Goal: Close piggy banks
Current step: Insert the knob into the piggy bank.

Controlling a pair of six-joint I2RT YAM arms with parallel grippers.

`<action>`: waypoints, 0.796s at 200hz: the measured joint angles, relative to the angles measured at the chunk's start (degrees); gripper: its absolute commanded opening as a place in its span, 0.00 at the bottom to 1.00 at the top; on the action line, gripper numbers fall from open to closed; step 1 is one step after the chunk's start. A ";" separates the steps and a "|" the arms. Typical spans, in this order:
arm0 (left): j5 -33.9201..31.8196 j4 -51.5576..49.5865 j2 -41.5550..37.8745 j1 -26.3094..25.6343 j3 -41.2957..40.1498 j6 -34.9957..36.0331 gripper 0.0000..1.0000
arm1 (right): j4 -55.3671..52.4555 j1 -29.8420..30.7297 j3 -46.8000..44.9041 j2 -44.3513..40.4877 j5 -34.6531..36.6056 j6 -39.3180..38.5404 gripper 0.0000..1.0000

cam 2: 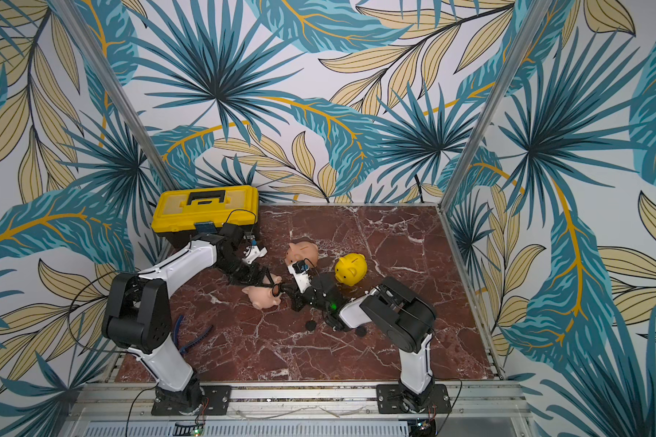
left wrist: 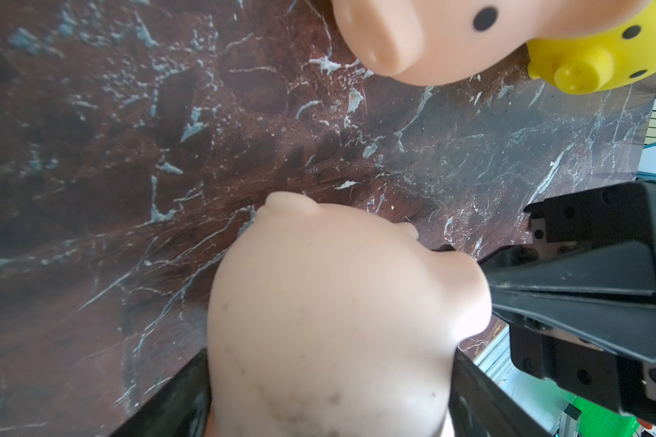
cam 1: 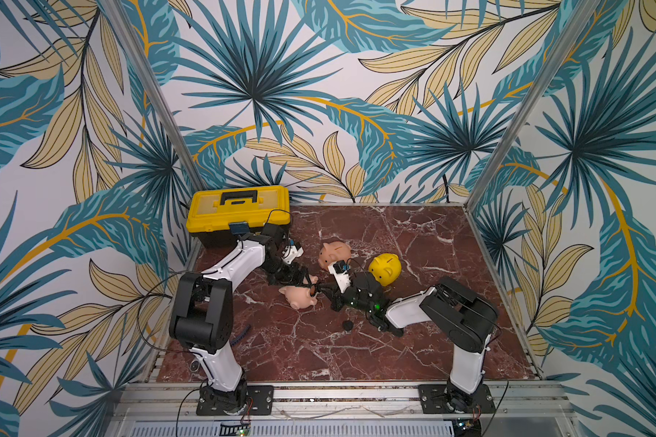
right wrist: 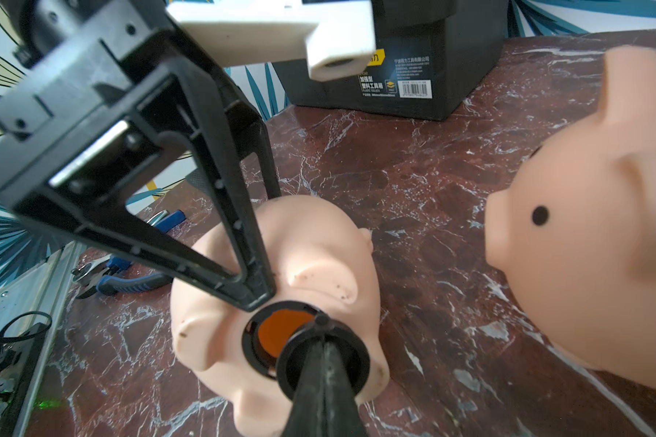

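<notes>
We face a robotics lab cell: white-and-black robot arms [cam 1: 239,261] bolted to an aluminium rail [cam 1: 341,395], leaf-printed panels [cam 1: 319,94] enclosing a red marble-patterned surface [cam 1: 394,234].

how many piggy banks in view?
3: pink pig on its side in the left gripper, mid-table; second pink pig upright behind it; yellow pig right of that. None look hidden.

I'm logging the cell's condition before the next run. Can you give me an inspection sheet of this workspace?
Surface: red marble-pattern table.
Job's things: tipped pink piggy bank, hole unplugged; upright pink piggy bank and yellow piggy bank standing.
Clutter: toolbox, pliers, loose plug.
Claws: left claw grips the tipped pink piggy bank; right claw shut on held plug at the hole.
Cables: black cable looping beside left arm.
Surroundings: leaf-print walls, metal frame.
</notes>
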 measured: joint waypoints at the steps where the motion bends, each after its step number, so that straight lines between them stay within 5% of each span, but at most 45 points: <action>1: 0.02 0.00 0.00 0.00 0.00 0.00 0.80 | 0.07 0.00 0.00 0.00 -0.04 -0.02 0.00; 159: 0.52 0.00 0.00 0.00 -0.09 0.37 0.80 | 7.32 1.73 0.02 3.45 -1.14 -8.22 0.00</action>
